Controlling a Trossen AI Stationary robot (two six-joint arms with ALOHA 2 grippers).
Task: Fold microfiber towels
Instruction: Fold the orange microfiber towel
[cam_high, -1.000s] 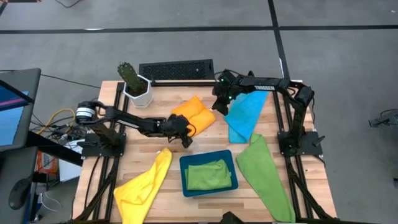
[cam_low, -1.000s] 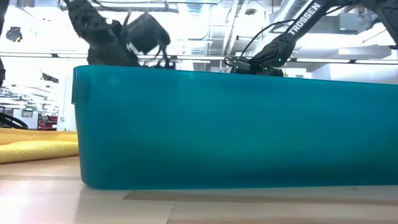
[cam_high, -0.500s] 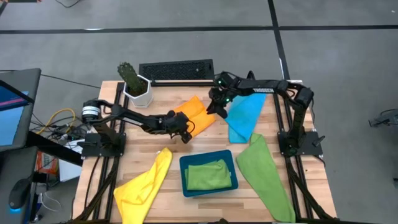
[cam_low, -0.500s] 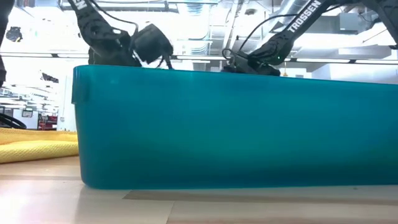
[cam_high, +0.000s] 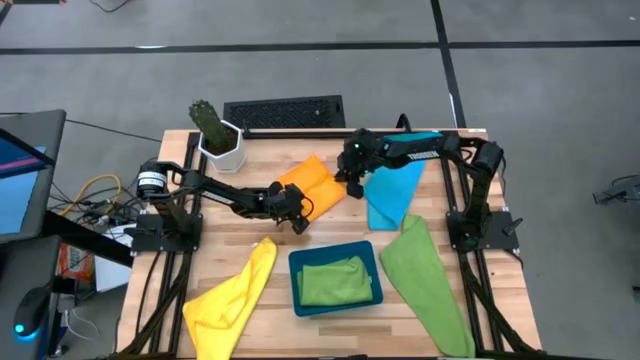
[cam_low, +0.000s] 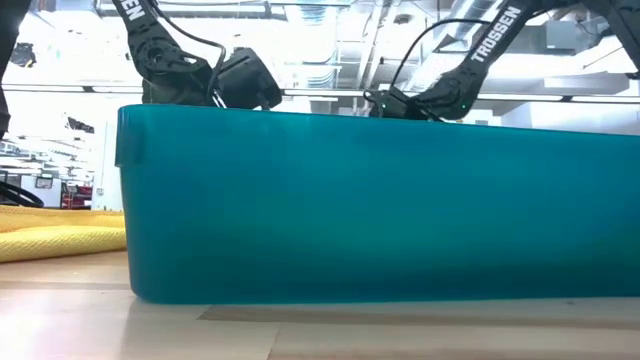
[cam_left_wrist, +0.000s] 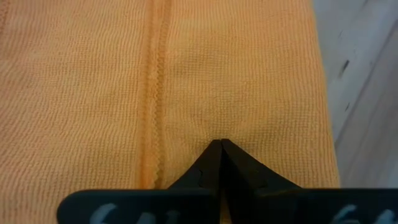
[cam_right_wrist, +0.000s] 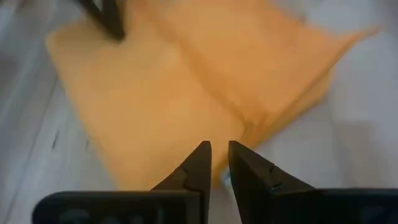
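Left end effector (cam_high: 297, 212), closed and empty, is pinning the orange towel (cam_high: 318, 180) mid-frame; right end effector (cam_high: 352, 185), slightly parted, should be gripping the edge squarely.

This is looking like a robotics lab or test bay, not anybody's home. A wooden table (cam_high: 330, 225) is sitting on a grey concrete floor (cam_high: 540, 90) with dark tape lines running across it, and two dark arms are bolted to metal frames on either side. A tangle of cables (cam_high: 95, 195) is trailing off the left edge toward a monitor (cam_high: 25, 175). The low view is showing exposed ducts and pipes (cam_low: 400, 30) overhead, very industrial.
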